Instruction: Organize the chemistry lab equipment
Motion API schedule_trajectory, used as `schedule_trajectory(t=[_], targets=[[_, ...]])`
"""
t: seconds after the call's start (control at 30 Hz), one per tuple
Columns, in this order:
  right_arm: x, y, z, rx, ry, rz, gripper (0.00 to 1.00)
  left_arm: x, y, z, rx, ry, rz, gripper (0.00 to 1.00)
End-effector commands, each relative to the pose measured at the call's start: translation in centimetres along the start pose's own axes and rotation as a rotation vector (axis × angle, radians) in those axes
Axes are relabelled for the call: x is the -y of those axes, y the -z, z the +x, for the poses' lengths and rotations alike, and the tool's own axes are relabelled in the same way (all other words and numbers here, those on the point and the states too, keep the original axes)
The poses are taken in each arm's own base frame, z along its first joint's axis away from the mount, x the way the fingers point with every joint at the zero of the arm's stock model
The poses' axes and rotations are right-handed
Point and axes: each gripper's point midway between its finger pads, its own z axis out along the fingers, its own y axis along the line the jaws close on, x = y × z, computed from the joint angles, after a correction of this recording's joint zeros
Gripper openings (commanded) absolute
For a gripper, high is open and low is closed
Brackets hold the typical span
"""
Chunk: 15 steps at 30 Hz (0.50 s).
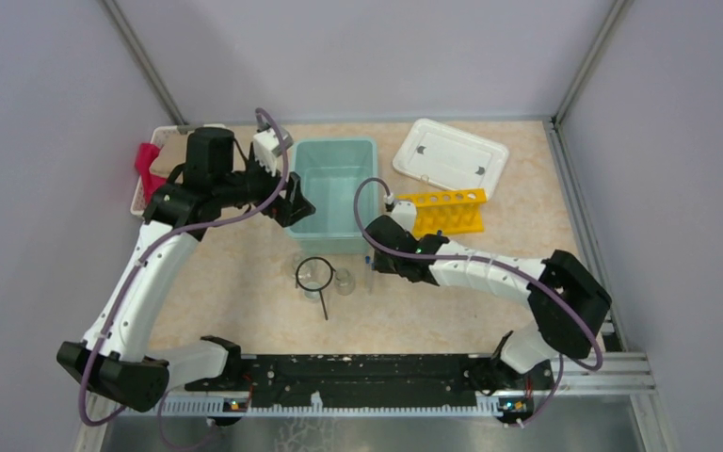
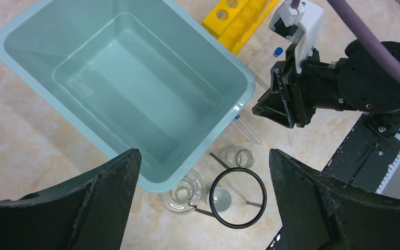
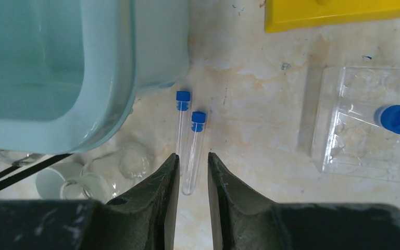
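Two clear test tubes [image 3: 194, 156] with blue caps lie side by side on the table by the teal bin [image 3: 41, 67]. My right gripper [image 3: 192, 157] is slightly open, its jaws above the tubes, not closed on either. Two small glass beakers [image 2: 186, 191] [image 2: 238, 157] and the black wire ring [image 2: 237, 197] sit in front of the bin [image 2: 26, 62]. My left gripper [image 2: 203, 156] is wide open and empty, above the bin's left side. The yellow rack [image 1: 447, 209] stands right of the bin [image 1: 334, 151]. In the top view the left gripper [image 1: 292, 202] is at the bin's left side and the right gripper [image 1: 374, 256] at its front right.
A white lid [image 1: 452, 155] lies behind the rack. A white basket with red cloth [image 1: 151, 165] is at the far left. A clear plastic tray with a blue cap [image 3: 364, 125] lies right of the tubes. A small white cup [image 3: 52, 179] sits by the beakers.
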Motion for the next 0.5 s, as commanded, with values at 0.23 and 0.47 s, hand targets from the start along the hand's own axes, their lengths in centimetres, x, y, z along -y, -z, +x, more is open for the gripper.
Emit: schedule_trajectory(t=[0.23,0.47], targets=[[-1.2,-2.9,1.9,0.038,0.003,0.027,0.28,0.1,1.5,-1.7,0.043,-0.022,-0.024,0.99],[-0.5,-3.7,3.1,0.045,-0.001,0.071,0.25,0.0,1.5,-2.0,0.041,-0.022,-0.024,0.99]])
